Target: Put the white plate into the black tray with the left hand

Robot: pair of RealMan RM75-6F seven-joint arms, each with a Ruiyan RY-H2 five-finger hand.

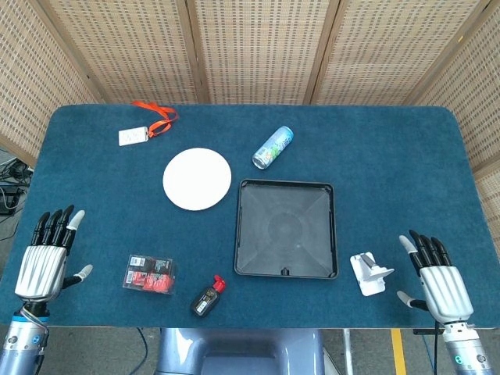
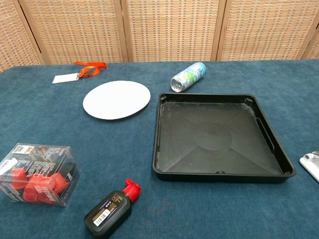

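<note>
One white plate (image 1: 197,179) is lying flat on the blue tabletop (image 1: 391,156), just to the left of one black tray (image 1: 286,228) and apart from it; in the chest view the plate (image 2: 116,99) is sitting beside the tray's (image 2: 219,172) far-left corner. The tray is holding nothing. One drink can (image 1: 273,147) is lying on its side just behind the tray, and one white card on an orange lanyard (image 1: 145,126) is lying towards the far-left corner. Near the front edge, one clear box (image 1: 150,274) is holding red and black pieces, and one small black bottle with a red cap (image 1: 207,298) is lying on its side beside it. One small white plastic piece (image 1: 369,273) is resting to the right of the tray. The left robot hand (image 1: 47,257) is hovering at the front-left edge, fingers spread wide and holding nothing, well apart from the plate. The right robot hand (image 1: 437,278) is sitting at the front-right edge, likewise spread and empty, near the white piece. Woven screens (image 1: 258,47) in wooden frames are standing behind the tabletop.
</note>
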